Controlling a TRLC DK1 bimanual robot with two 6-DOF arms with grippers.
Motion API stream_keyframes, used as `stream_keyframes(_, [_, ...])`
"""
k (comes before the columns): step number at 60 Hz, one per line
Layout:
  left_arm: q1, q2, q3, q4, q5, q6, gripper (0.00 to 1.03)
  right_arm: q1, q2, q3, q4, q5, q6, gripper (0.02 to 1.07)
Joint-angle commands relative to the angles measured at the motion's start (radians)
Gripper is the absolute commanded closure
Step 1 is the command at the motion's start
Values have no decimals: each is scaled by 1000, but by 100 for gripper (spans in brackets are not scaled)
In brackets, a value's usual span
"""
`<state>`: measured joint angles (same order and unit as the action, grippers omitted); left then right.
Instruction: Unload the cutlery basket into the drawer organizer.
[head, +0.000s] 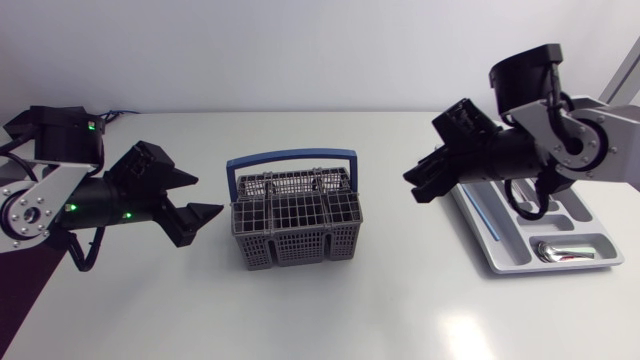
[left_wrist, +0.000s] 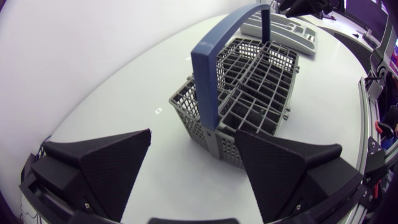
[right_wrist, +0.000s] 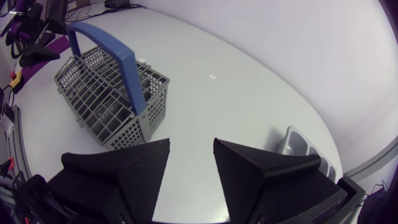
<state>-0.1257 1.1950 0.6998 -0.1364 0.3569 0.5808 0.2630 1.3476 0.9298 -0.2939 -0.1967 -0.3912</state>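
While upright, blue-handled cutlery basket.

A white bench is filling nearly the whole frame from above, its matte top evenly lit. Overhead light is pooling into a soft bright patch at the lower right of centre, and only faint, soft-edged shadows are falling across the surface. The bench's far edge is running straight across the upper part of the frame. A tiny pale mark is showing on the surface in both wrist views.
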Motion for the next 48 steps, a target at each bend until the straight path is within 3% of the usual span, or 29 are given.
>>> stream_keyframes(1, [8,46,-28,11,-13,30,10,36,51,-32,35,-4,38,53])
stream_keyframes(10, [-12,123,-16,44,-35,36,10,99,117,-34,64,0,57,55])
stream_keyframes(17, [-34,132,-8,49,-53,36,11,119,117,-40,84,0,66,81])
stream_keyframes(24, [-37,143,-6,50,-53,36,31,122,139,-42,84,-1,68,101])
stream_keyframes(27, [-37,152,-8,60,-53,36,43,124,156,-43,85,-1,68,101])
stream_keyframes(33, [-45,192,-2,67,-53,30,77,140,191,-46,98,0,69,101])
stream_keyframes(36, [-57,212,7,70,-53,27,88,153,206,-45,99,2,72,101])
stream_keyframes(48, [-120,270,70,89,-53,2,89,206,212,-36,99,2,98,101])
